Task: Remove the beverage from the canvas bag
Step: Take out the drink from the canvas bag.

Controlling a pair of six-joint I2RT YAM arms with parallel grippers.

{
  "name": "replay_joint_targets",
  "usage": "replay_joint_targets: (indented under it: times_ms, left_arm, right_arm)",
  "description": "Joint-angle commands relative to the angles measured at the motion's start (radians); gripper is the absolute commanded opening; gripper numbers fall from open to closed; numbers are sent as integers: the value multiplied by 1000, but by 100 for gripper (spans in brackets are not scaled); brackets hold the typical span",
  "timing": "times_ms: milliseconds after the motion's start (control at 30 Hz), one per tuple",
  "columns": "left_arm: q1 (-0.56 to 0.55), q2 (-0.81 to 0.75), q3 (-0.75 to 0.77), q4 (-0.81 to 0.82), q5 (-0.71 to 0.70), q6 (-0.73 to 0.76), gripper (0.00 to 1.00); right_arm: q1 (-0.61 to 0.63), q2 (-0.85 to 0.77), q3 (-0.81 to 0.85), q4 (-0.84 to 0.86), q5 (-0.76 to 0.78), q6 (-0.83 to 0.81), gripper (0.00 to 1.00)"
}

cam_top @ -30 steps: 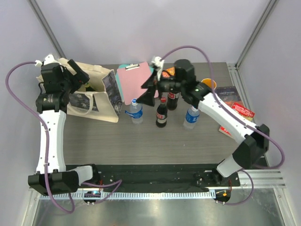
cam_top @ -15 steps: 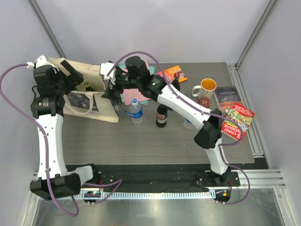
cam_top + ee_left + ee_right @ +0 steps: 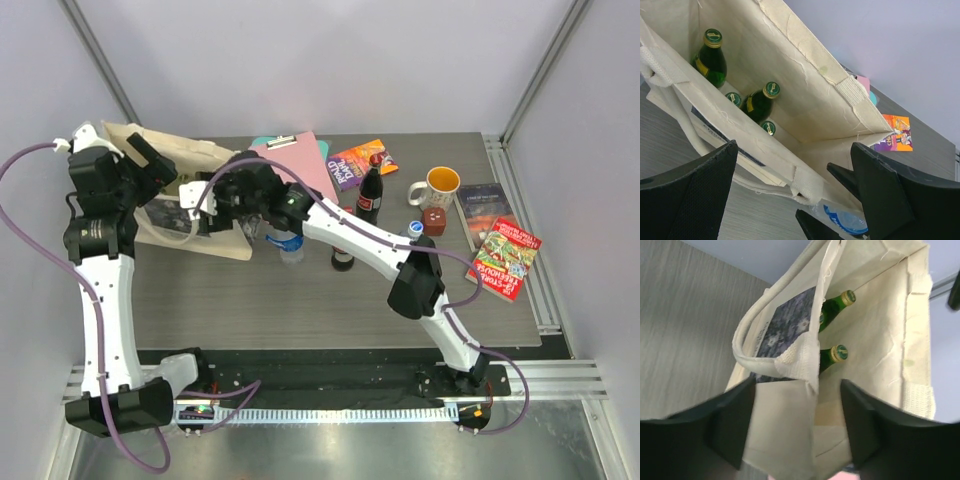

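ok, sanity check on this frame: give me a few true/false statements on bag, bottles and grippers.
1. Green bottles are inside the canvas bag. True.
2. The right gripper is shut on a bottle. False: it is open, with the bag's edge between its fingers.
3. The left gripper is open. True.
4. The mug is tipped over. False: it stands upright.
5. A cola bottle stands on the table, outside the bag. True.

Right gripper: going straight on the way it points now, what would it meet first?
Probably the canvas bag: its printed wall's rim sits between the open jaws of the right gripper; green bottles lie deeper inside.
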Motion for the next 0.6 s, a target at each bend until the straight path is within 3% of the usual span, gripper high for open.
replay_joint_targets:
  times_ms: [0, 100, 200, 367, 567]
  left_arm:
    - [7, -12, -17, 35, -2, 9, 94]
    - [6, 1, -24, 45, -1, 9, 94]
    - [7, 24, -29, 53, 19, 6, 94]
    - [7, 57, -43, 87, 36, 1, 94]
    - [9, 76, -70, 111, 47, 9, 93]
  right_arm:
    - [4, -10, 2, 38, 19, -93, 53]
    - [10, -33, -53, 28, 13, -114, 30]
    - [19, -85, -130, 33, -8, -104, 18]
    - [56, -158, -265, 83, -28, -82, 9]
    - [79, -180, -323, 116, -47, -16, 8]
